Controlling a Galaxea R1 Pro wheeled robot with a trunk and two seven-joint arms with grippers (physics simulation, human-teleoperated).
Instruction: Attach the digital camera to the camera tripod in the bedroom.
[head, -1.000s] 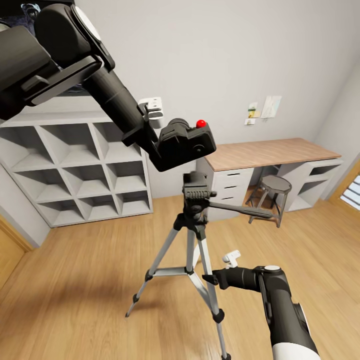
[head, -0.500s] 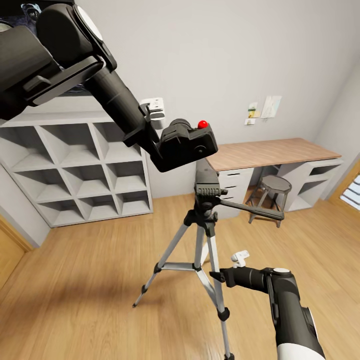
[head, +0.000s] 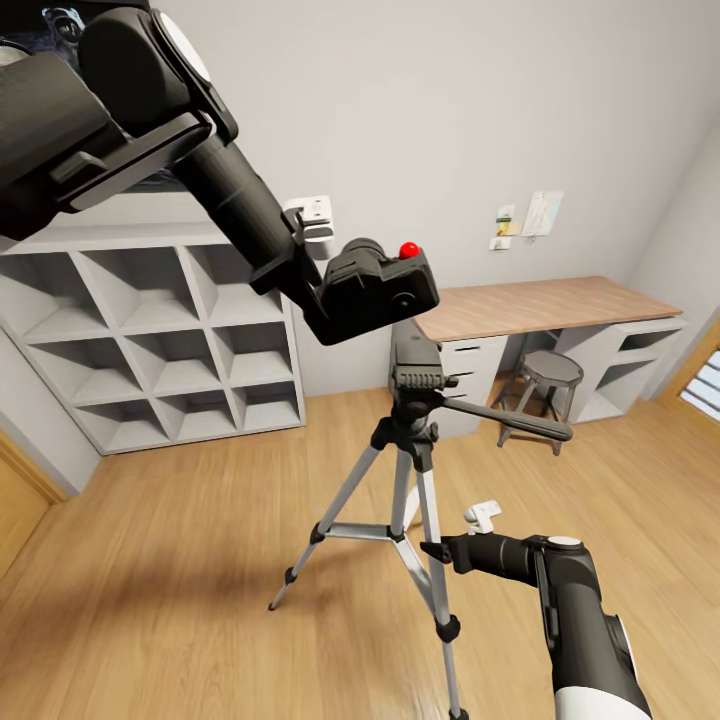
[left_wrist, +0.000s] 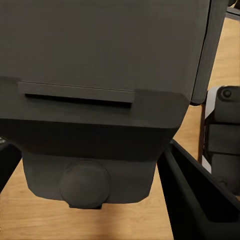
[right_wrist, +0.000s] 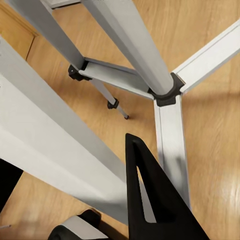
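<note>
Since a moment ago your digital camera (head: 378, 288) has barely shifted, clamped in your left gripper (head: 322, 262) just above the camera tripod (head: 413, 430) head. Your right gripper (head: 436, 552) grasps a tripod leg. Behind stand white cube shelving (head: 160, 340), a stool (head: 545, 385) and a desk (head: 540, 305); open floor lies around.

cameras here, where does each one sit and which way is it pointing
Head view: high on the robot, looking forward and down into the bedroom at the camera tripod; both arms show, the left tool holding the digital camera just above the tripod head, the right tool low by a leg.
Left wrist view: on the left arm, looking along the tool at the digital camera close up; two dark fingers show.
Right wrist view: on the right arm, facing the tripod legs and floor; one finger shows.
Shared: head and right wrist views both see the tripod; head and left wrist views both see the camera.
</note>
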